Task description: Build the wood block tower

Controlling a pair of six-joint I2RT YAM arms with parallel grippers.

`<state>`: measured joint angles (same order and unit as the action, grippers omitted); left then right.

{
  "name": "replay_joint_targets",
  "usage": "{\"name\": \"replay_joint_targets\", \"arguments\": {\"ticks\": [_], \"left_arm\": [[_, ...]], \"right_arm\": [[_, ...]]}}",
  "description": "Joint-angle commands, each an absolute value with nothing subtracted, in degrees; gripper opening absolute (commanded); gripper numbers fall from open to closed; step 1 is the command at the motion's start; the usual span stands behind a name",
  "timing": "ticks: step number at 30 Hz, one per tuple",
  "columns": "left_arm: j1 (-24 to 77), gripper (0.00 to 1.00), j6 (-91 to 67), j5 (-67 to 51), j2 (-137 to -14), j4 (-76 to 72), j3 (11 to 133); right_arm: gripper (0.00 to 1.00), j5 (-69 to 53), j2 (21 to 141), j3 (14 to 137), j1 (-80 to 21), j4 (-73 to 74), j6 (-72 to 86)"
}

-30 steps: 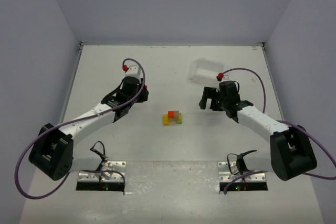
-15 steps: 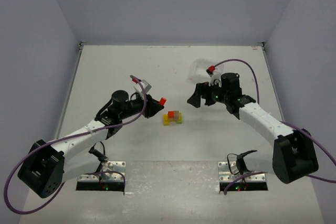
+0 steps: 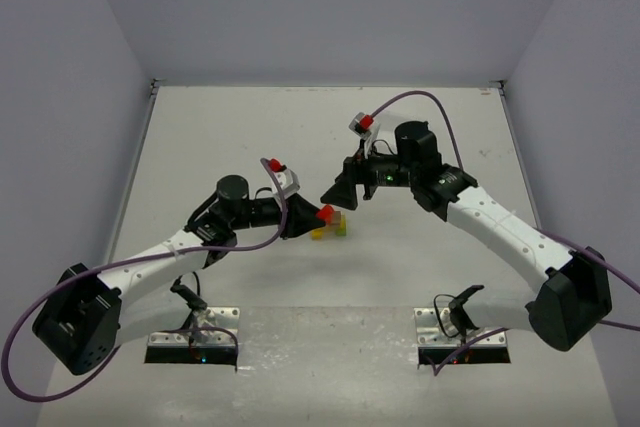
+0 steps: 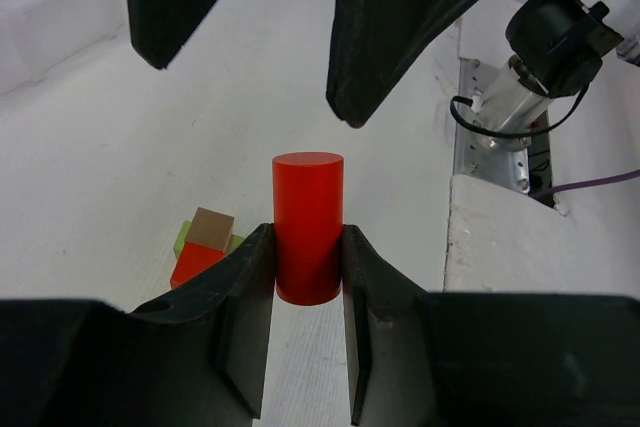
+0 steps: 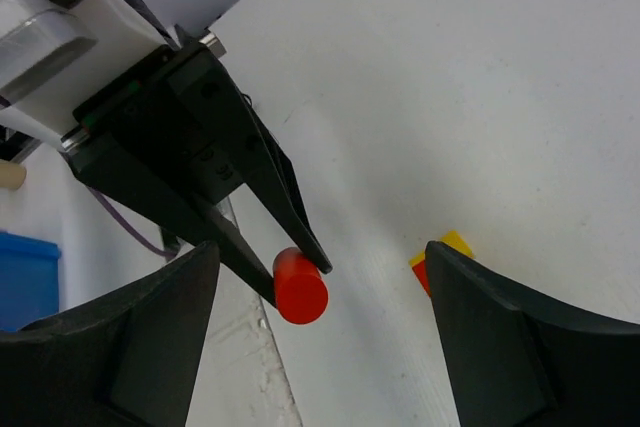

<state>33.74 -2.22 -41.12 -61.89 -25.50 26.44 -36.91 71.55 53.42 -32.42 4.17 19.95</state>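
One red cylinder (image 4: 308,227) clamped in my left pincer (image 4: 308,259), axis aimed at the open right pincer (image 3: 338,193) (1 o'clock); wood block tower (image 3: 337,229) close at 5 o'clock.

1. The cylinder (image 4: 308,227) is plain bright red, with no pattern.
2. The tower (image 4: 205,247) has a brown block (image 4: 211,228) on top, a red-orange block (image 4: 195,265) beside it and a light green block (image 4: 183,239) behind. From above, a yellow block (image 3: 318,234) shows too.
3. The left gripper (image 3: 316,215) and the right gripper (image 3: 337,194) are black.
4. The left arm (image 3: 150,247) and the right arm (image 3: 490,222) are white with black joints.
5. The cables (image 4: 600,180) are purple.
6. The table (image 3: 220,127) is white, and the walls (image 3: 320,7) are pale grey-lilac.
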Motion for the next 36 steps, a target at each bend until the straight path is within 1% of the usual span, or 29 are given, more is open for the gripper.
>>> {"name": "replay_joint_targets", "arguments": {"ticks": [1,5,7,9,11,19,20,21,22,23,24,25,26,27,29,30,32,33,34,36], "left_arm": [[34.19,0.0,-1.39,-41.77,-59.03,-29.8,26.48],[34.26,0.0,-1.96,-39.5,-57.02,-30.84,25.12],[34.2,0.0,-2.37,-38.8,-55.64,-31.64,24.4],[34.27,0.0,-2.37,-38.29,-54.68,-31.72,24.03],[34.21,0.0,-2.37,-37.83,-54.09,-31.48,23.76],[34.28,0.0,-2.72,-36.56,-53.79,-31.13,23.55],[34.24,0.0,-2.69,-36.63,-53.72,-31.03,23.55],[34.22,0.0,-2.64,-36.79,-53.61,-31.03,23.55],[34.26,0.0,-2.64,-36.97,-53.55,-31.05,23.53],[34.19,0.0,-2.64,-37.17,-53.35,-31.11,23.47],[34.19,0.0,-2.64,-36.77,-53.27,-31.11,23.38],[34.26,0.0,-2.64,-36.6,-53.19,-31.11,23.38],[34.28,0.0,-2.64,-36.37,-53.17,-31.11,23.38],[34.28,0.0,-2.76,-36.17,-53.11,-31.05,23.38],[34.19,0.0,-2.96,-36.36,-53.11,-30.84,23.53],[34.25,0.0,-3.3,-36.32,-53.09,-30.39,23.68],[34.28,0.32,-3.99,-35.01,-53.09,-29.43,24.32],[34.28,0.43,-4.1,-34.63,-53.03,-28.77,24.55],[34.28,0.49,-4.19,-34.69,-52.94,-28.57,24.61],[34.25,0.55,-4.42,-35.09,-52.71,-28.56,24.41]], "right_arm": [[0.78,-38.8,72.11,55.92,-32.78,6.97,23.85],[0.75,-39.58,72.0,55.08,-33.22,7.39,25.24],[0.69,-39.78,71.87,54.43,-33.69,7.05,26.16],[0.66,-40.37,71.65,53.77,-33.98,6.32,26.74],[0.61,-40.82,71.4,53.07,-34.31,5.07,27.21],[0.59,-42.98,71.63,53.0,-36.56,3.34,26.72],[0.55,-42.78,71.56,53.0,-36.66,3.34,26.72],[0.5,-42.29,71.4,52.97,-36.82,3.34,26.72],[0.47,-41.77,71.26,52.91,-36.87,3.36,26.7],[0.39,-41.23,71.19,52.91,-37.0,3.43,26.63],[0.36,-41.22,71.19,52.91,-37.0,3.51,26.55],[0.3,-41.36,71.33,53.05,-37.07,3.72,26.41],[0.28,-41.33,71.37,53.15,-37.09,3.97,26.37],[0.22,-41.25,71.56,53.36,-37.22,4.42,26.12],[0.06,-40.58,71.89,53.68,-37.42,5.14,25.45],[0.01,-39.93,71.96,53.7,-37.63,5.33,25.28],[0.0,-38.29,71.74,53.7,-37.83,5.96,24.1],[0.0,-36.76,71.45,53.64,-37.88,6.15,23.79],[0.0,-35.63,71.19,53.55,-37.94,6.15,23.5],[0.0,-33.62,70.53,53.35,-38.06,6.24,22.98]]}}
